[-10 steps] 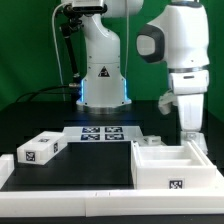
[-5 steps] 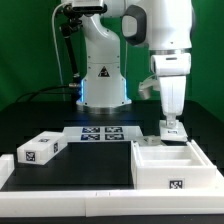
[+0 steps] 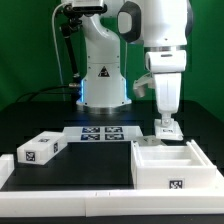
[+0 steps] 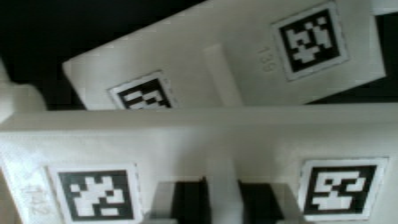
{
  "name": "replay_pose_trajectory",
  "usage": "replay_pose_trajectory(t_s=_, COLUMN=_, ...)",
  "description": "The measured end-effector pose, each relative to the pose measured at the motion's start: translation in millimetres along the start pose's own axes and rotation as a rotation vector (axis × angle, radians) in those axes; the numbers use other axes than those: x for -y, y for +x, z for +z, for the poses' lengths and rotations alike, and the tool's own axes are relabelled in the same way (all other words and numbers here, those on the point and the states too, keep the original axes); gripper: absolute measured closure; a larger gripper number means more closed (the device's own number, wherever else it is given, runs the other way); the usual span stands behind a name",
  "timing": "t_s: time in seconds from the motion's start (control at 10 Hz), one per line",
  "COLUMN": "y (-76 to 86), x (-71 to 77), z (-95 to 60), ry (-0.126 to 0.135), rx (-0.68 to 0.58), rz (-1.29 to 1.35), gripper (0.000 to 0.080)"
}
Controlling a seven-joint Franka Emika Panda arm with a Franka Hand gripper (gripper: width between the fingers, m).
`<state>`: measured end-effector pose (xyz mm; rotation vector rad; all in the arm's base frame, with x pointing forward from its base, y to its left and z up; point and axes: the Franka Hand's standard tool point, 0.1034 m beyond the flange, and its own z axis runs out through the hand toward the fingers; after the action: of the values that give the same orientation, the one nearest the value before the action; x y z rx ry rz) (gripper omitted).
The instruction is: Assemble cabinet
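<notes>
From where I stand, the open-topped white boxy cabinet body (image 3: 152, 172), hard matt plastic with thin walls and an inner divider, sits on the black table (image 3: 90, 165) at the exterior view's right; just behind it a small white tagged block (image 3: 174, 131) hangs clear of the table, and the two-finger gripper (image 3: 167, 125) has its fingers closed on that block. A second white tagged block (image 3: 38, 150) lies well apart at the exterior view's left, with the flat marker board (image 3: 100, 133) between the two. The wrist view shows smooth, square-edged white faces (image 4: 187, 75) carrying printed tags; which part is which there I cannot say. I judge these pieces light, stiff and rather slick; they should not bend or crush, but a loose pinch might let one twist or slide; take a block across its two flat parallel sides, near the middle, clear of the tags.
</notes>
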<state>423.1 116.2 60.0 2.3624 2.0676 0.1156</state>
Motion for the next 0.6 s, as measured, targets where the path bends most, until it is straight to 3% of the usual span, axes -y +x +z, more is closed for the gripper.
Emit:
replay_pose_trajectory(t_s=0.2, y=3.3, x=-11.6, z=-4.9, ry=-0.016, rx=-0.004, rz=-0.030, gripper=0.0731)
replay_pose_trajectory(t_s=0.6, y=3.6, x=-12.1, z=-3.8, ry=-0.015, rx=-0.005, rz=-0.031, gripper=0.0731)
